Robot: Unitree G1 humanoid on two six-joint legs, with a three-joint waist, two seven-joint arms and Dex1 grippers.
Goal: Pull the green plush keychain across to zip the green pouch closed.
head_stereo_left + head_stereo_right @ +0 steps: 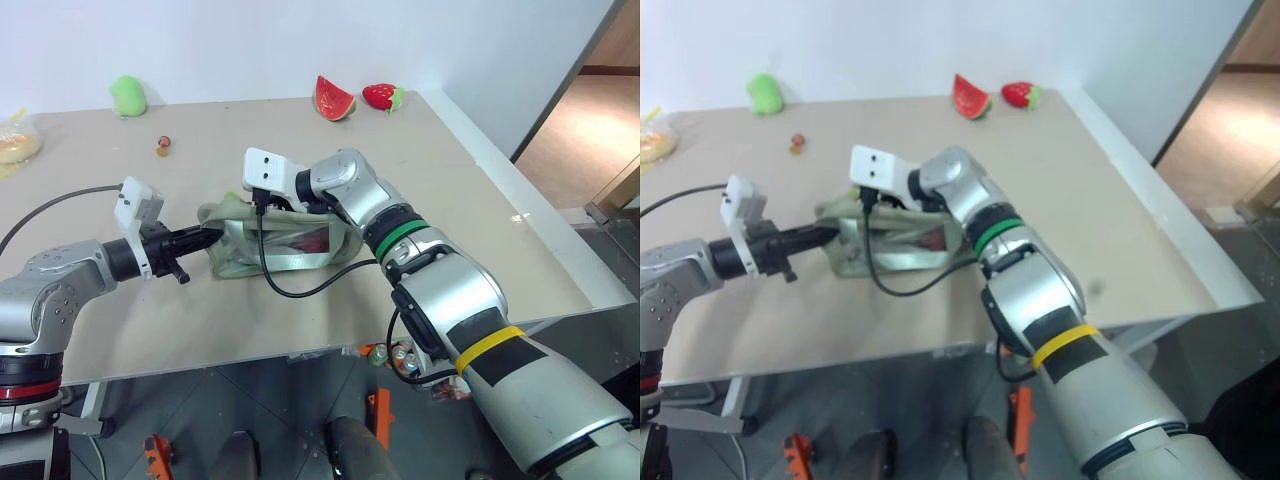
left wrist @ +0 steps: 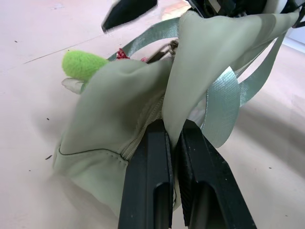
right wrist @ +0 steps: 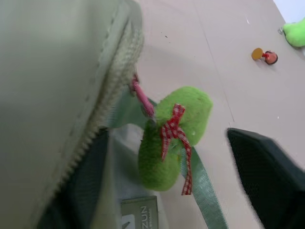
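a: where does the green pouch [image 1: 285, 245] sit?

b: on the beige table [image 1: 480, 200], near the front middle, lying between the two arms. its clear window side faces the camera in the head views and its strap [image 2: 224, 95] loops loose beside it.

a: and the left gripper [image 2: 172, 138]?

b: its two black fingers [image 2: 147, 181] are pressed together on a fold of the pouch's fabric at the end nearest the left arm, right next to the zipper seam. the cloth is pulled up into a ridge between them.

a: the green plush keychain [image 3: 174, 136]?

b: it hangs at the pouch's top edge by a short pink cord [image 3: 142, 98], beside the zipper teeth. it is a fuzzy bright green lump with a red checked ribbon [image 3: 174, 138] tied on it. in the left wrist view it peeks out behind the pouch's corner.

a: has the right gripper [image 3: 181, 157] got it?

b: not clamped. its fingers stand apart with the keychain in the gap between them; one dark finger [image 3: 269, 176] is clear of the plush, with table showing between. the other is blurred against the pouch, so contact there i cannot tell.

a: anything else on the table?

b: a watermelon slice [image 1: 334, 97] and a strawberry [image 1: 383, 96] near the far edge, a light green plush toy [image 1: 127, 95] at the far left, and a small round trinket [image 1: 162, 148] near it.
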